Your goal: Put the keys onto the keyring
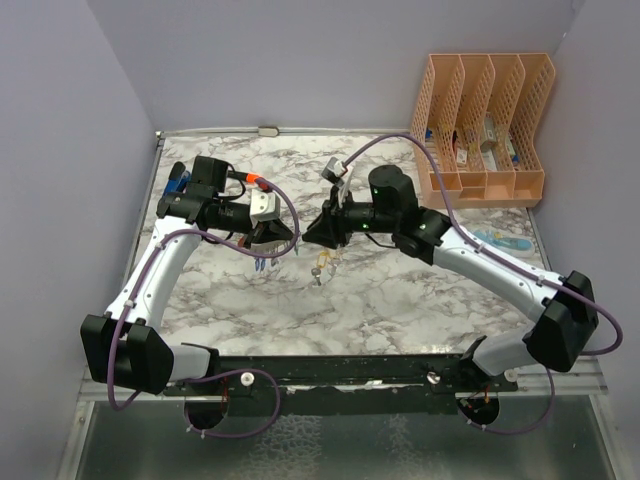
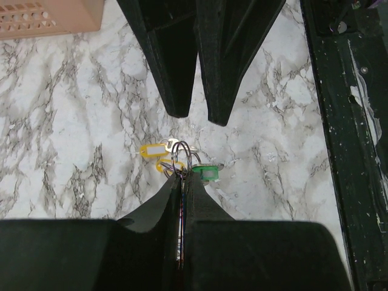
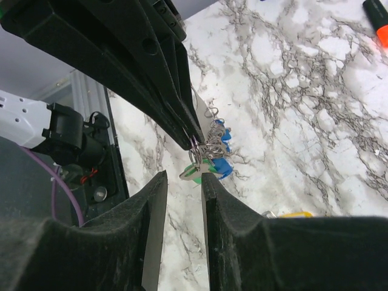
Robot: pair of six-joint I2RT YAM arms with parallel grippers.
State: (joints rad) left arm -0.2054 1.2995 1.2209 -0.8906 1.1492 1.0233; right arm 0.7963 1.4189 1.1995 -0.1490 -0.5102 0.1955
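The left gripper [image 2: 182, 185] clamps the thin silver-grey metal keyring [image 2: 180, 239]; the right gripper [image 3: 183, 182], slightly parted and empty, should pinch a plastic-headed key [image 2: 205, 174] (green nearest) squarely.

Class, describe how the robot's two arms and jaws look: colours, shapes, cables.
The left arm and right arm both have white link shells with black joint housings. A purple cable loops along each. The jaws are matte black wedges tapering to narrow tips.

A marble table [image 1: 400, 300] sat between pale purple walls [image 1: 60, 150], with an orange rack [image 1: 480, 130] at the back.
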